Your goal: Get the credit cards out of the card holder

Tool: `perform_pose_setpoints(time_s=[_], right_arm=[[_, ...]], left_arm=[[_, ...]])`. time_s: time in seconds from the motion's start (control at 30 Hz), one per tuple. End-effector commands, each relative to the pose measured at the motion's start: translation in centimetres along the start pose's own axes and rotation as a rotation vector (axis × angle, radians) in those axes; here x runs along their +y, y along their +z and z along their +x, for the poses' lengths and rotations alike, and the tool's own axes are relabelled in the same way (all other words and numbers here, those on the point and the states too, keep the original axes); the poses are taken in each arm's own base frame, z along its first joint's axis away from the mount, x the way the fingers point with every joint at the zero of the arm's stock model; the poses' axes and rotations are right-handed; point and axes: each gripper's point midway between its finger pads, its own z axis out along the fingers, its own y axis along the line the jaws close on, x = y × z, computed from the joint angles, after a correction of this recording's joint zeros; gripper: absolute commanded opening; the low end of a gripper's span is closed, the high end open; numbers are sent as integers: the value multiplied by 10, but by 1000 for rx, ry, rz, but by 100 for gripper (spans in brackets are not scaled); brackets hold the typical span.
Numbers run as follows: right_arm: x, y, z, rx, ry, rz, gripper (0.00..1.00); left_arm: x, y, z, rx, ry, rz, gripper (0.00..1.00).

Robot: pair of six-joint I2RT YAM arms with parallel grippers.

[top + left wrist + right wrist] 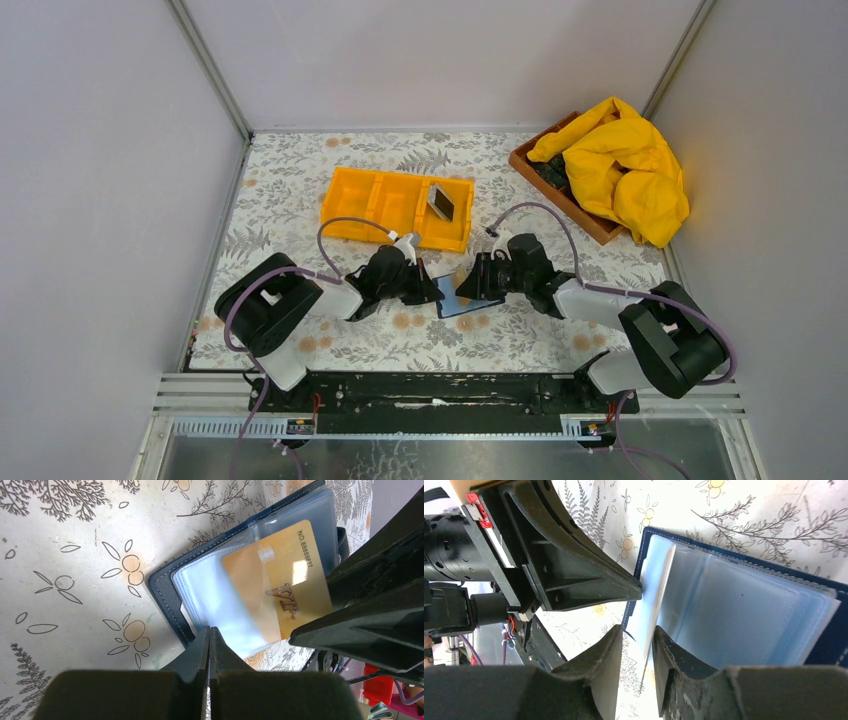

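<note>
1. Left gripper point(209, 639): one of two grippers. Its fingers are pressed flat together with nothing between them. The tip touches the edge of the card holder point(165, 587) where the leaves meet the cover.
2. Right gripper point(637, 631): fingers stand a narrow gap apart, straddling one end of the tan card point(272, 587). A thin pale edge runs up through the gap, close against one finger. No firm clamp shows.
3. Counts: one card holder, one tan card, one grey card point(441, 202), one orange tray point(355, 205) with three compartments, one wooden box point(560, 200), one yellow cloth point(625, 170).
4. Positions: the holder lies open on the table point(300, 200) between the two grippers, just in front of the tray. The tan card sits skewed across the holder's leaves, one end past their edge. The grey card is in the tray's right compartment.
5. Materials:
   - Holder: dark blue stitched cover with clear glossy plastic sleeves point(744, 610).
   - Tan card: flat, shiny, rounded corners, printed "VIP" plus a number.
   - Tray: moulded plastic.
   - Table: floral-print covering.
   - Cloth: crumpled, heaped in the box.
</note>
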Motion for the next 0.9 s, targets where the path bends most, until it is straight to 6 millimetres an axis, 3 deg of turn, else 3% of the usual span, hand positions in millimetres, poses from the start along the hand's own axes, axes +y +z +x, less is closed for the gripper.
perform_pose_setpoints(time_s=[0.0,0.1,0.27,0.4,0.6,0.73,0.87], right_arm=[[4,-8,-17,-61,-40,-14,35],[1,-8,-16,-61,-40,-2,32],[-5,-6,-16,-55,-40,23,15],[-12,-9,-18,-65,-57,72,7],[-16,-22,-29,-118,-89,141,0],[-10,-35,-38,-156,-114,159,0],[-1,-49,-46,-191,-135,161,0]], left_arm=[[34,-3,17,43,-13,-110,0],[34,-3,17,44,-14,-110,0],[34,-4,17,44,-14,-108,0],[33,-4,16,44,-8,-106,0],[21,-6,11,29,35,-49,2],[-4,-20,-6,-53,109,42,48],[-28,-31,-18,-95,160,118,68]])
